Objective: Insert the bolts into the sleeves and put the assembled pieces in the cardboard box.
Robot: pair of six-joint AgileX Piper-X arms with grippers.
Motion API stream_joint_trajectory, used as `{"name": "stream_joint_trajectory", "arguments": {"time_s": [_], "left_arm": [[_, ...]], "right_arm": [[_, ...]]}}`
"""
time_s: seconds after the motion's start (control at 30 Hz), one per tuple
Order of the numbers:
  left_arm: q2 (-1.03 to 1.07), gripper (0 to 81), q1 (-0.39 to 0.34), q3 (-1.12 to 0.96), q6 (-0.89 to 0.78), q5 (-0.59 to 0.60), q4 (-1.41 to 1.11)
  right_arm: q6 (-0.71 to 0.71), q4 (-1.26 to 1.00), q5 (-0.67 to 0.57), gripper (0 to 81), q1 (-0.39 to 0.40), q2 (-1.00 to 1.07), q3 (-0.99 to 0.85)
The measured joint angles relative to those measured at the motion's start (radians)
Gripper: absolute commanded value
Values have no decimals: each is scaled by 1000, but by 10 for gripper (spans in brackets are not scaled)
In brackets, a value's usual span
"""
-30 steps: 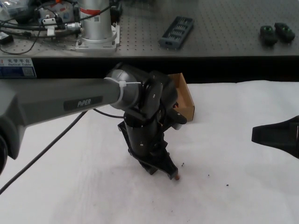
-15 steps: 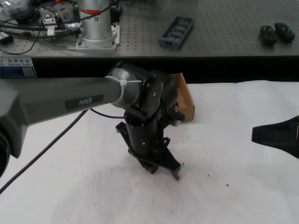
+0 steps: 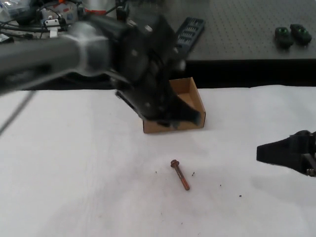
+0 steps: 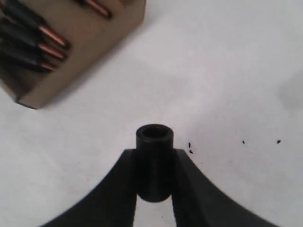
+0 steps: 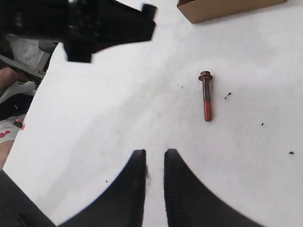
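Note:
A rusty red bolt lies alone on the white cloth, in front of the cardboard box. Several assembled black sleeves with copper bolts lie in the box. My left gripper hangs blurred above the cloth just in front of the box, shut on an upright black sleeve with its hollow end showing. My right gripper hangs high at the right edge of the cloth, fingers nearly together and holding nothing, pointing toward the bolt.
The white cloth covers the bench, with a few dark specks near the bolt. Behind it a perforated metal table carries a blue-grey rack, a silver post base, cables and two dark green pieces.
The left arm has lifted from the cloth and swung back toward the box, uncovering the bolt on the cloth. The right gripper has edged slightly left.

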Motion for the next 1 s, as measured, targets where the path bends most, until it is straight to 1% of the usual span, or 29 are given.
{"name": "stream_joint_trajectory", "arguments": {"time_s": [0.1,0.2,0.27,0.3,0.37,0.4,0.5,0.63,0.7,0.73,0.8,0.83,0.87,0.93,1.0], "left_arm": [[-114,64,34,105,-57,7,-97],[-260,64,77,260,-138,8,-210],[-368,64,105,388,-190,8,-292],[-465,64,123,511,-237,8,-363],[-573,64,129,622,-275,8,-432],[-615,64,129,662,-291,17,-459],[-726,64,129,773,-344,43,-536],[-765,64,129,872,-389,45,-600],[-765,64,129,939,-425,48,-659],[-763,64,129,968,-443,52,-690],[-763,64,129,1031,-510,72,-769],[-763,64,129,1067,-528,77,-836],[-763,64,129,1078,-540,83,-864],[-763,64,129,1085,-554,87,-902],[-763,64,129,1085,-558,89,-928]], "right_arm": [[-5,0,-1,118,0,48,-21],[-35,0,5,118,3,115,-68],[-58,8,26,118,15,180,-111],[-69,14,34,118,26,217,-135],[-98,44,60,118,58,304,-186],[-131,83,92,118,103,390,-248],[-190,159,155,118,169,536,-367],[-235,272,207,118,237,724,-519],[-249,317,225,143,259,810,-593],[-258,342,235,184,265,847,-631],[-275,391,275,292,274,929,-707],[-281,417,295,326,274,952,-742],[-285,442,319,339,274,971,-778],[-286,470,363,318,274,1000,-831],[-292,491,406,279,274,1026,-880]]}}
